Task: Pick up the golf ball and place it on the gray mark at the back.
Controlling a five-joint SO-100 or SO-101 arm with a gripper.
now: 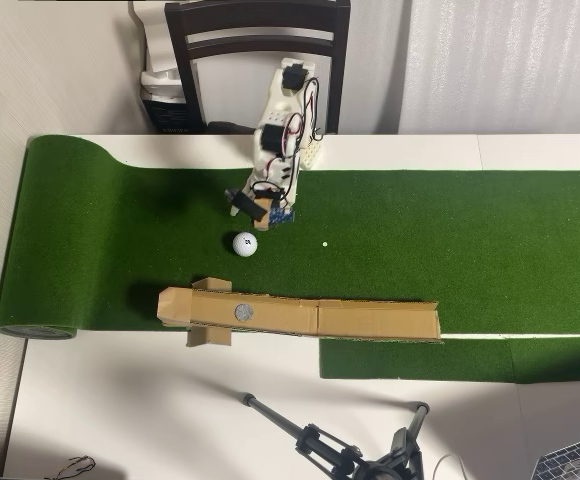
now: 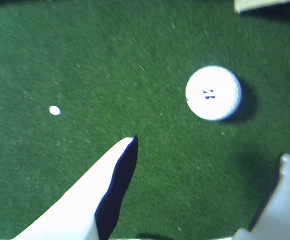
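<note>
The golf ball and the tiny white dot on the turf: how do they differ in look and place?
The golf ball is clearly bigger than the white dot. The ball is a sphere that casts a shadow and carries a small dark print; the dot looks flat and plain. In the overhead view the ball lies left of the dot, closer to the gripper and to the gray mark. Both are white and rest on the green turf.

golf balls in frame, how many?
1. The golf ball lies on the green turf, between the gripper and the cardboard strip; the wrist view shows the same ball. None seems hidden.
</note>
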